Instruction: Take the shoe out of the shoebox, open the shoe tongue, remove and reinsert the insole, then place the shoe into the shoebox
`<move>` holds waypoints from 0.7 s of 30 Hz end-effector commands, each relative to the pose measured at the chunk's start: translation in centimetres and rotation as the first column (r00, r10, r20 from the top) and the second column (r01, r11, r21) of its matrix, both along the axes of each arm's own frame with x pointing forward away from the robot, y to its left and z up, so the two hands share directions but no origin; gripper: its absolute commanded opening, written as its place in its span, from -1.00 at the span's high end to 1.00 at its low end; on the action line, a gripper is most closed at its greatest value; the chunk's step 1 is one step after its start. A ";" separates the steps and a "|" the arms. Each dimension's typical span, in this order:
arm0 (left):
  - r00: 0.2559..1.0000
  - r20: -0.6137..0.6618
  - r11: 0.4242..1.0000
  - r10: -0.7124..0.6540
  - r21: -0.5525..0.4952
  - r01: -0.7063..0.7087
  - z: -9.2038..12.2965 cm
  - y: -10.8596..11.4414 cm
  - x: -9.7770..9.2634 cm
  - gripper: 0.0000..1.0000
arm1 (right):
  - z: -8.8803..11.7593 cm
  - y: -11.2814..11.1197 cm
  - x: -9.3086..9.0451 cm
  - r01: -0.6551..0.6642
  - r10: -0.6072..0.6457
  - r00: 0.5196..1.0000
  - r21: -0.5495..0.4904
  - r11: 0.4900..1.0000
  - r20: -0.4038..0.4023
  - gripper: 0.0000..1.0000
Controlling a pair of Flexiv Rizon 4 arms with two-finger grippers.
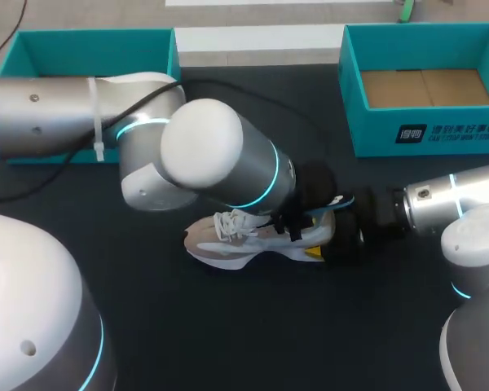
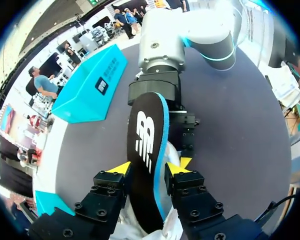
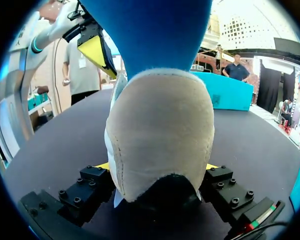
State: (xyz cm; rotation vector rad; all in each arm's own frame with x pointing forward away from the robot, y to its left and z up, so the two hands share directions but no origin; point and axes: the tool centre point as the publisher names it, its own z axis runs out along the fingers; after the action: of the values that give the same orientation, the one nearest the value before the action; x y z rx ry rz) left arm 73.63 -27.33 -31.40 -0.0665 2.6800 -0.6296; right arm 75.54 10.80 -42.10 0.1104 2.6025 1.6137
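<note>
Insole [image 2: 147, 135] gripped above shoe [image 1: 232, 243], heel pinched

Found shoe standing on its sole on black table [image 1: 228, 326], with heel lodged between fingers of right gripper [image 3: 156, 166] and toe pointing away from them. Confirmed in right wrist view both yellow tips pressing on heel sides, hence grasping shoe. Noted in that view only blue underside of insole, rising above heel ahead of fingers, and one yellow tip of other arm's gripper beside it. Confirmed in left wrist view what stays hidden elsewhere: left gripper [image 2: 151, 167] clenched on insole, one fingertip on each side, with black top face and blue edge showing. Saw right arm [image 2: 162, 45] just ahead of those fingers. Recorded from head view alone: left arm [image 1: 220, 155] covering shoe's collar and its own fingers. Recorded also open shoebox [image 1: 424, 134] well apart from right gripper, and second teal box [image 1: 90, 37] behind left arm.
</note>
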 end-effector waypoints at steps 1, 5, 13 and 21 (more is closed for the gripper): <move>1.000 0.021 1.000 0.011 0.013 -0.011 -0.4 -0.9 0.0 0.15 | -0.4 0.3 0.0 0.000 0.000 1.000 -0.003 1.000 -0.001 1.00; 0.999 0.037 1.000 0.010 0.015 -0.010 -0.9 -1.3 -0.1 0.12 | -0.4 0.3 0.0 0.000 0.000 1.000 -0.003 1.000 -0.001 1.00; 0.997 0.077 0.999 0.030 0.022 -0.032 -1.8 -1.5 0.2 0.19 | -0.4 0.3 0.0 0.000 0.000 1.000 -0.003 1.000 -0.001 1.00; 0.996 0.068 0.998 0.053 0.025 -0.055 -1.8 -1.4 0.6 1.00 | -0.4 0.3 0.0 0.000 0.000 1.000 -0.003 1.000 -0.001 1.00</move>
State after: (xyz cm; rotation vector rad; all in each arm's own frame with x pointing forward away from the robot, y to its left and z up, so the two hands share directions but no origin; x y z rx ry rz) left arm 74.25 -28.59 -33.26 -0.1067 2.6107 -0.5723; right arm 75.53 10.80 -42.11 0.1105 2.6026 1.6136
